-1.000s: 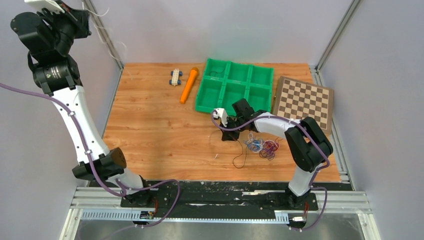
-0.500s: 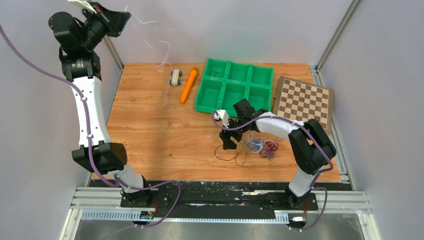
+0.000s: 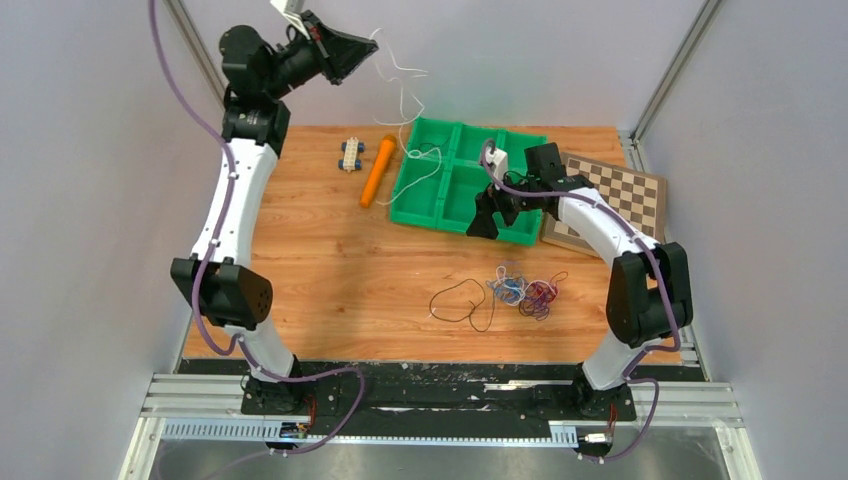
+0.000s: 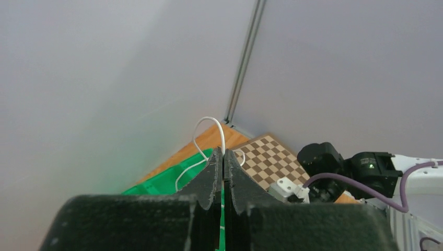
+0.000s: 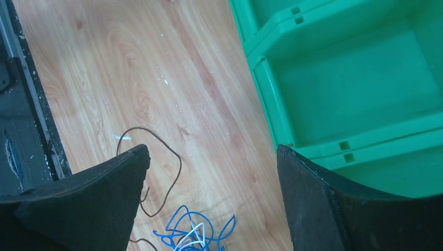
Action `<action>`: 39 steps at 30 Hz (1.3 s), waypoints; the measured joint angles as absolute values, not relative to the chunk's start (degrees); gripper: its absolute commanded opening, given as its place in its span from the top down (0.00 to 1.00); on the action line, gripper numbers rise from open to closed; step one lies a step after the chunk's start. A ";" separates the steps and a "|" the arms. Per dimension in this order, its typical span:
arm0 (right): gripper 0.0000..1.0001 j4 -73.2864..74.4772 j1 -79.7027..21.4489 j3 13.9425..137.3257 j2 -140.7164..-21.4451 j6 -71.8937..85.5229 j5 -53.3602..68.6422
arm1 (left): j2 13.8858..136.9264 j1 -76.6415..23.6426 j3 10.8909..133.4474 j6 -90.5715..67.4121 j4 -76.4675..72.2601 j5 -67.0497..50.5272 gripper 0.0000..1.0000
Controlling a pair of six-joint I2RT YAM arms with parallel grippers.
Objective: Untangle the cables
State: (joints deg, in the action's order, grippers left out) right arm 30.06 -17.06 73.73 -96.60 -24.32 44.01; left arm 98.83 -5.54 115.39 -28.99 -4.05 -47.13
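Swung rightward, top view: my left gripper (image 3: 350, 55) trails a white cable (image 3: 405, 95) over the green tray (image 3: 420, 215); the clump (image 3: 520, 292) lies on the table (image 3: 300, 260). Left wrist: jaws pinched on that cable (image 4: 209, 121). Right wrist: right gripper (image 5: 210, 151) gapes, empty. Next, probably: lay it apart.

The top external camera looked steeply down from above and behind the arm bases, far enough back to hold the whole wood-grain tabletop (image 3: 320, 260). The left wrist camera sat high near the back wall. It looked out and down past the left gripper (image 4: 223, 154), pinched on a thin white wire (image 4: 209, 118), towards the distant green compartmented plastic tray (image 4: 156, 183) and the brown-and-cream chequered board (image 4: 271, 157). The right wrist camera hung close above the tabletop, facing down between the spread fingers of the right gripper (image 5: 211, 151). All three views shared the tray.
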 measured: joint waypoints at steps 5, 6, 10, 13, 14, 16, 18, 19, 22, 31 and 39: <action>0.09 30.28 -15.59 74.87 -97.12 -22.68 45.10 | 102.87 -7.57 111.72 -28.86 -7.84 -45.89 1.00; 0.09 30.30 -15.59 75.00 -97.41 -22.50 45.23 | 103.48 -7.51 110.45 -29.06 -8.45 -45.69 1.00; 0.08 30.65 -15.59 75.07 -98.70 -22.00 45.82 | 105.80 -7.44 104.07 -29.58 -9.98 -44.75 1.00; 0.08 30.63 -15.59 75.07 -99.53 -21.43 46.06 | 107.55 -7.46 102.54 -29.52 -9.19 -43.79 1.00; 0.08 30.59 -15.59 75.07 -99.68 -21.23 46.11 | 107.79 -7.46 102.74 -29.41 -8.58 -43.33 1.00; 0.08 30.63 -15.59 75.42 -100.05 -20.80 46.48 | 108.20 -7.46 105.38 -29.17 -6.33 -42.76 1.00; 0.08 30.63 -15.59 76.23 -100.49 -20.34 46.70 | 108.40 -7.46 109.95 -29.08 -4.89 -42.06 1.00; 0.08 30.59 -15.59 76.79 -100.68 -19.94 46.87 | 108.40 -7.46 112.33 -29.08 -4.80 -41.78 1.00; 0.08 30.57 -15.59 78.50 -100.99 -19.29 47.11 | 108.20 -7.46 118.26 -29.32 -5.58 -41.15 1.00; 0.08 30.17 -15.59 80.01 -101.12 -18.50 47.55 | 107.09 -7.81 120.68 -32.45 -6.87 -40.56 1.00; 0.08 30.15 -15.59 80.01 -101.27 -18.24 47.57 | 107.37 -8.14 120.73 -35.99 -8.38 -40.42 1.00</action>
State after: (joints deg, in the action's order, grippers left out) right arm 30.15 -15.59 80.01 -101.27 -18.24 47.57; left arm 107.37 -8.14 120.73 -35.99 -8.38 -40.42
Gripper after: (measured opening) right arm 0.919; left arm 0.007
